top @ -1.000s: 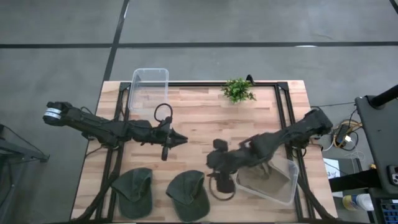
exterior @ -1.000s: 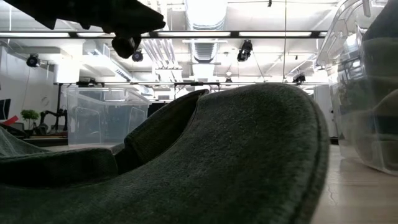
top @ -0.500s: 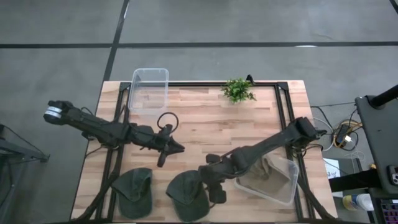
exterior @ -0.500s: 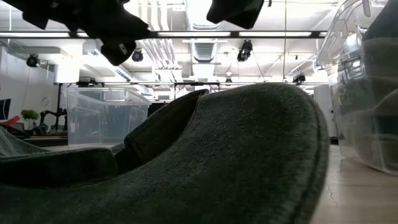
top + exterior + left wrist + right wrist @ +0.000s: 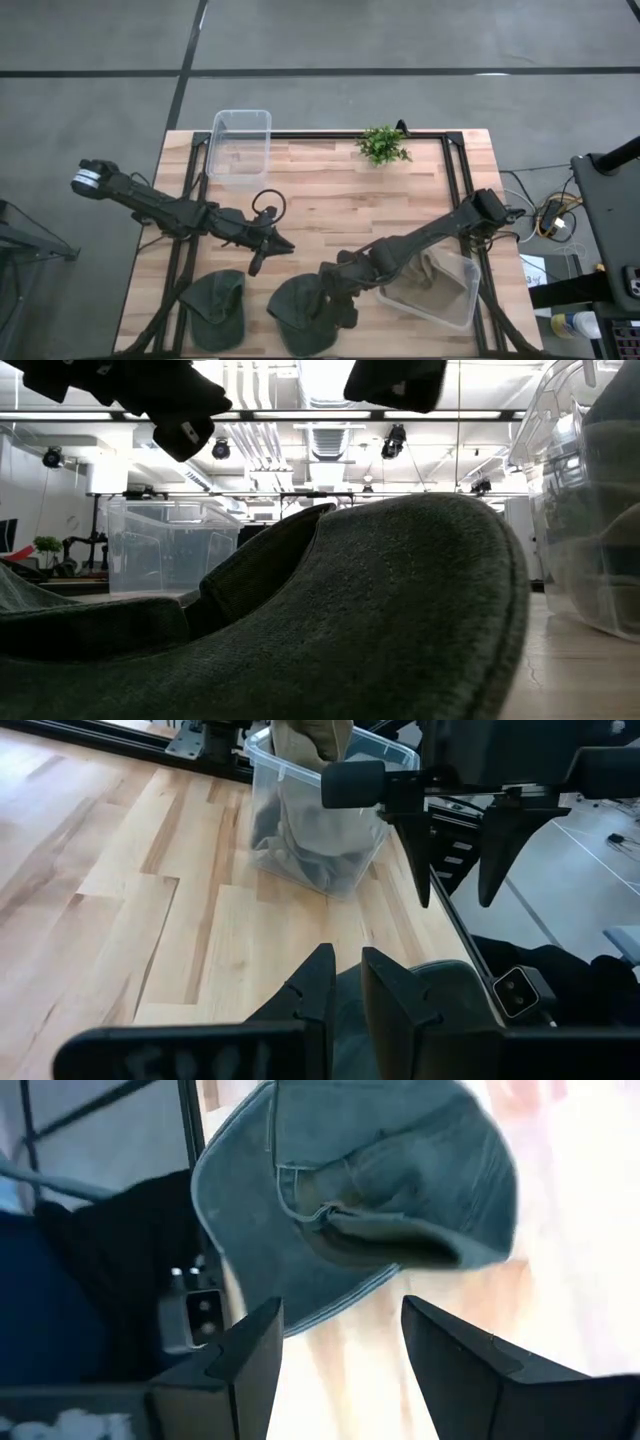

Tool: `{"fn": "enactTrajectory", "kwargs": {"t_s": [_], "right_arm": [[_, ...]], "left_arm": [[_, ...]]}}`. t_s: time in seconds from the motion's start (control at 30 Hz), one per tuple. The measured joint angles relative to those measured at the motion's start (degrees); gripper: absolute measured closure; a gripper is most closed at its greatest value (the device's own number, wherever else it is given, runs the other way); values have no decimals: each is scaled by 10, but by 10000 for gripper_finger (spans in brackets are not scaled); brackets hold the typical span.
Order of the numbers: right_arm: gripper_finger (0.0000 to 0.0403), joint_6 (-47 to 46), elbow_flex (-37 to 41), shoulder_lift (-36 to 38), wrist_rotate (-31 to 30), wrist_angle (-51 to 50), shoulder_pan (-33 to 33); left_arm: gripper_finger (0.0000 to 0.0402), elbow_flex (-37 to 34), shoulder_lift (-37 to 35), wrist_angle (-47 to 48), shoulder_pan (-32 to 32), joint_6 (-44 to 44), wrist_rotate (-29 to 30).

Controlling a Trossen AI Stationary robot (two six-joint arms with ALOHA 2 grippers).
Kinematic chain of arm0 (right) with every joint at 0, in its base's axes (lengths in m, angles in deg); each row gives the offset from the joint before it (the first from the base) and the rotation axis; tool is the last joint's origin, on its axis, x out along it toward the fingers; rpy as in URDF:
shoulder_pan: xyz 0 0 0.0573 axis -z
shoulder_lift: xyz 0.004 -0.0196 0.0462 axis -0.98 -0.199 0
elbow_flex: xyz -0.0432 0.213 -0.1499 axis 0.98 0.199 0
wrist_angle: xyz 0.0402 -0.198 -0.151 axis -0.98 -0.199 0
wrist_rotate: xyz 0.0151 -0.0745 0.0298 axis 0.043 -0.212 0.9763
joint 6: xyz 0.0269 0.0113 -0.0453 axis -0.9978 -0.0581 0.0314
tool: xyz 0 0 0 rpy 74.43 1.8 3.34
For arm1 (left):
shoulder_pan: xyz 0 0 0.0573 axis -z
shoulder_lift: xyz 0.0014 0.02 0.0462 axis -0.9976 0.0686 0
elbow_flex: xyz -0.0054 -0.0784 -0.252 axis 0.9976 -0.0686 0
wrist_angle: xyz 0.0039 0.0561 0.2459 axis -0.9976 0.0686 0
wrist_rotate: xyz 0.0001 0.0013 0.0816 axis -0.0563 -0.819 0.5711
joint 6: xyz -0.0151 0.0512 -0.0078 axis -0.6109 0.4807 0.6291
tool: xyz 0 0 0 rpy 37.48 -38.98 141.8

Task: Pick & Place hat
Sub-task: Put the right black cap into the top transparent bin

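Your right gripper [image 5: 338, 305] hangs over the near middle of the counter [image 5: 330, 190], directly above the right-hand hat [image 5: 300, 315]. Its fingers [image 5: 255, 1355] stand well apart with nothing between them; in the right wrist view the hat [image 5: 380, 1200] lies just beyond their tips, crown and brim both visible, not touched as far as you can see.

Your left gripper [image 5: 262, 258] sits left of centre, pointing rightward across the counter, just beyond the far side of the two hats. Its fingers [image 5: 318, 985] are nearly together, only a narrow slit between them, and they hold nothing. The left wrist view looks past them to the green cloth of a hat [image 5: 440, 1000] below.

There are two dark green hats on the near side of the counter: the left-hand hat [image 5: 218, 305] lies by the near left corner, the other just to its right under your right gripper. They are close but do not touch.

A clear bin [image 5: 432, 290] with pale cloth inside stands at the near right, beside the right arm. An empty clear bin [image 5: 240, 145] stands at the far left edge, and a small green plant [image 5: 383, 145] at the far edge right of centre.
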Motion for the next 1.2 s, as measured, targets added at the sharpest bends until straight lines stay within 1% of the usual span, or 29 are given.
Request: {"fn": "enactTrajectory", "kwargs": {"t_s": [0.17,0.33,0.43,0.6,0.83,1.03,1.2], "right_arm": [[202,-75,0,0,10,0,-2],[202,-109,1,-9,-6,2,-3],[202,-123,2,-25,-3,4,-3],[202,-131,3,-50,7,11,-3],[202,-142,4,-87,56,19,-3],[204,-127,4,-114,62,36,-3],[221,-101,5,-114,59,64,0]], "left_arm": [[356,-1,0,0,0,0,2],[356,-1,0,0,0,-1,2],[356,-1,0,0,0,-1,2],[356,-1,0,-1,0,0,2],[356,-1,0,-1,0,0,2],[356,-1,0,-1,-1,0,2],[356,-1,0,0,-1,0,2]]}}
